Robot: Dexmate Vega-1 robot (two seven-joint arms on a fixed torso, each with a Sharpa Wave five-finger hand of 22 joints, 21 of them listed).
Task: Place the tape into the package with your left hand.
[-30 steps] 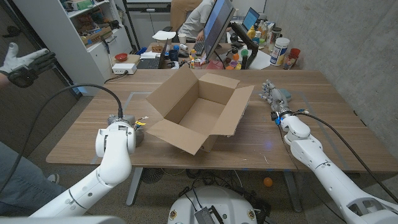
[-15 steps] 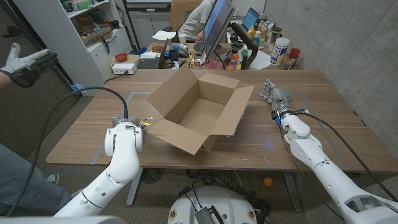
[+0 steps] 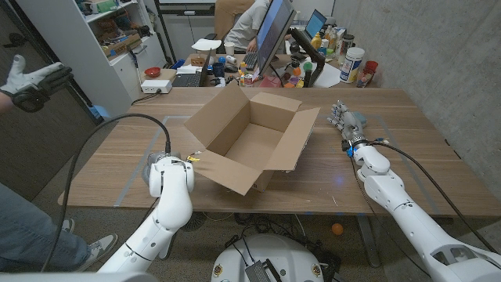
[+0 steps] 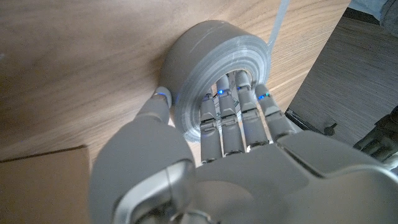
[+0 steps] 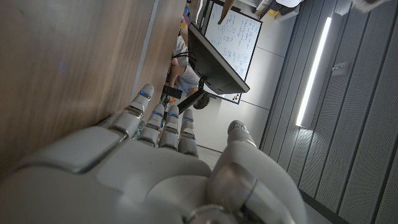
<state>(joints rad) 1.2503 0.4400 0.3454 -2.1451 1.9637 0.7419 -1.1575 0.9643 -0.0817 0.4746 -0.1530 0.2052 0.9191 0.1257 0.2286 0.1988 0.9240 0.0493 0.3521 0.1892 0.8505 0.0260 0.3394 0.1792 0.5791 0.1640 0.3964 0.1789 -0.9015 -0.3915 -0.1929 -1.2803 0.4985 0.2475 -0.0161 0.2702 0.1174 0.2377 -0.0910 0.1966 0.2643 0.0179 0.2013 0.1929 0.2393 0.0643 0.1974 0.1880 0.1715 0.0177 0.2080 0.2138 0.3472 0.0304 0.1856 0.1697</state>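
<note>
In the lower left of the head view, our left hand (image 3: 182,159) is sitting just beside the near left flap of the box (image 3: 249,139), mostly hidden behind our own forearm. In the left wrist view, we are gripping the roll of grey tape (image 4: 214,78): our fingers (image 4: 229,115) are reaching through its hole while the thumb is pressing on its outer wall, with the roll against the wooden desk (image 4: 74,68). At centre frame the box is standing open on the desk. To the right, our right hand (image 3: 345,121) is hovering above the desk holding nothing, fingers loosely extended side by side. In the upper left, a person's gloved hand (image 3: 33,81) is showing.
</note>
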